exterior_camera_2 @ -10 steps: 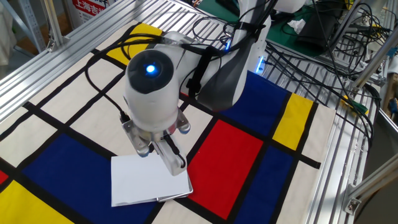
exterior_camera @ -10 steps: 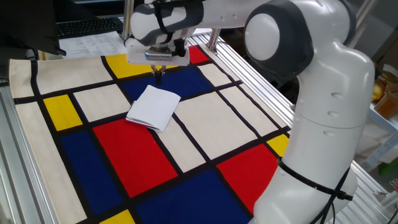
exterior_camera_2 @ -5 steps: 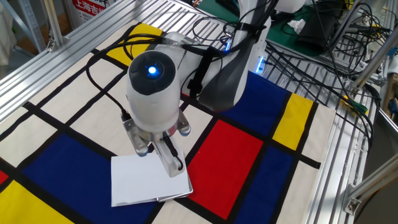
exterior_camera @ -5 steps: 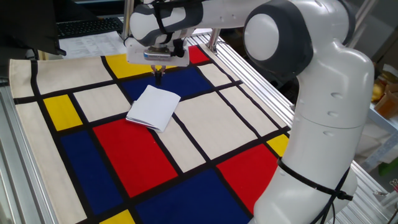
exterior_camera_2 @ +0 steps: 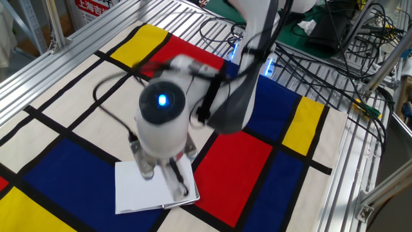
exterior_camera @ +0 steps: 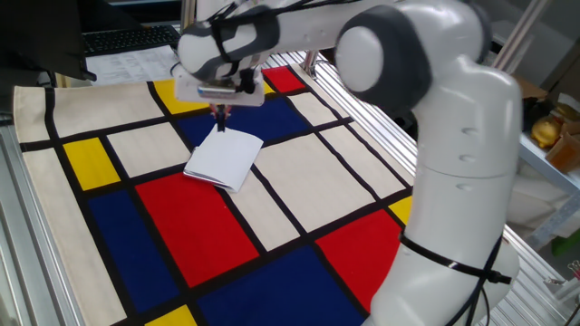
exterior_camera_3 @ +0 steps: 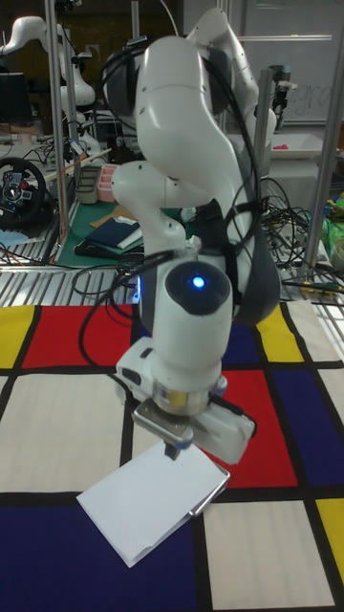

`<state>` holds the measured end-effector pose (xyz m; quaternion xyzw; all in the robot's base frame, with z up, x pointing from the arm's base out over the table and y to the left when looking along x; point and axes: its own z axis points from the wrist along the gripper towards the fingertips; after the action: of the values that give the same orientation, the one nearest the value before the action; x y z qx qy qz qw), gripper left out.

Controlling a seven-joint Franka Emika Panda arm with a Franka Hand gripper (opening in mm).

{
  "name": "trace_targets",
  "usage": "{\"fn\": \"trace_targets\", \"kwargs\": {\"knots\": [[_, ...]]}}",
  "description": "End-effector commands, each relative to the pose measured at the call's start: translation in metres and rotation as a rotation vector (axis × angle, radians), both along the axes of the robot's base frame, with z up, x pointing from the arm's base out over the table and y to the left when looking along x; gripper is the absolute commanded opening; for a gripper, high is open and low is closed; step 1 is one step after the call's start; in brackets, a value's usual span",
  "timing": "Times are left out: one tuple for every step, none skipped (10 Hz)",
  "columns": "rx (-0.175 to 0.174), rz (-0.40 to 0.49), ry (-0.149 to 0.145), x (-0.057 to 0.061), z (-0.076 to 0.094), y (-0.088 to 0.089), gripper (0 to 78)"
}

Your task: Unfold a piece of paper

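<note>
Tool (exterior_camera: 220,116) fingers pressed together, tips just above the folded piece of paper (exterior_camera: 224,156), which lies flat below on the colourful cloth (exterior_camera: 181,226).

A plain white piece of paper (exterior_camera: 224,155) is seen on a cloth (exterior_camera: 181,226) patterned in black-lined red, blue, yellow and cream squares

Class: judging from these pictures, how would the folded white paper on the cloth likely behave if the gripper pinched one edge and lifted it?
The folded paper looks thin, so it would probably droop. It lies flat and loose on the cloth, so it may slide. The gripper is above its far edge.
</note>
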<state>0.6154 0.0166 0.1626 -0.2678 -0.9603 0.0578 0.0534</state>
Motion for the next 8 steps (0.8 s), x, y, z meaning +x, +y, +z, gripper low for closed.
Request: {"fn": "trace_targets", "kwargs": {"knots": [[-0.037,-0.007,-0.004,0.0444,-0.0349,0.0042,0.0],[-0.036,-0.005,-0.004,0.0479,-0.0377,0.0036,0.0],[-0.04,-0.028,-0.004,0.0488,-0.0396,0.0036,0.0],[-0.047,-0.072,0.002,0.0487,-0.0414,0.0037,0.0],[-0.057,-0.082,0.009,0.0487,-0.0421,0.0032,0.0],[-0.078,-0.077,0.02,0.0489,-0.0423,0.0028,0.0],[-0.092,-0.072,0.021,0.0489,-0.0424,0.0026,0.0],[-0.091,-0.072,0.023,0.0491,-0.0431,0.0015,0.0]]}}
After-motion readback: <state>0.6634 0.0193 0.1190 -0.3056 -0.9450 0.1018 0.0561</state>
